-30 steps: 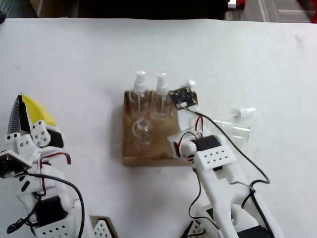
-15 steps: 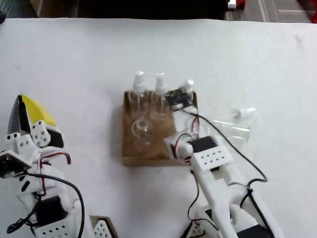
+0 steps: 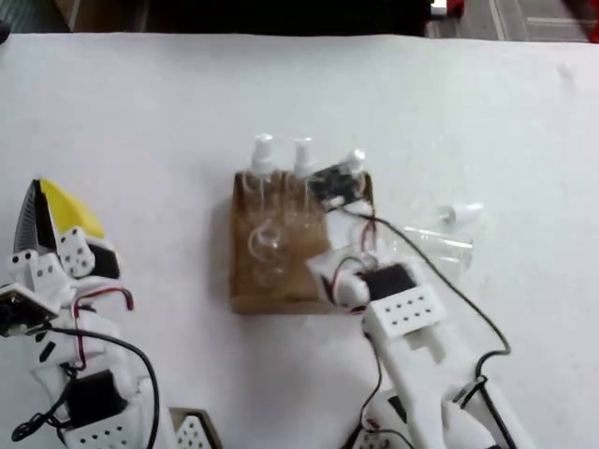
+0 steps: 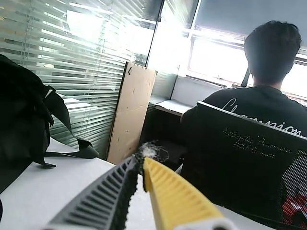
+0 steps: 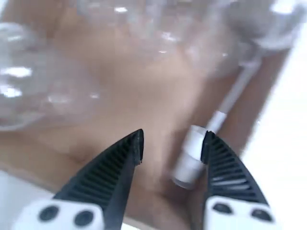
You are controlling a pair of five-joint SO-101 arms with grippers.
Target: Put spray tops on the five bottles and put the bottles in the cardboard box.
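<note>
Covered corner, blurred glass

The right arm lies over the near right corner of the box, hiding what stands there. In the right wrist view the bottles are a blur — neither count nor outlines can be told — and the tube of the spray top fades into them. On the tabletop right of the box, a clear bottle is faint. The left arm and the right arm are cut off at the high view's lower edge.

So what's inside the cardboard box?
Three capped bottles at the far wall, one uncapped bottle, and a fourth spray top with its tube within the open right end effector. The right arm hides the box's near right part.
</note>
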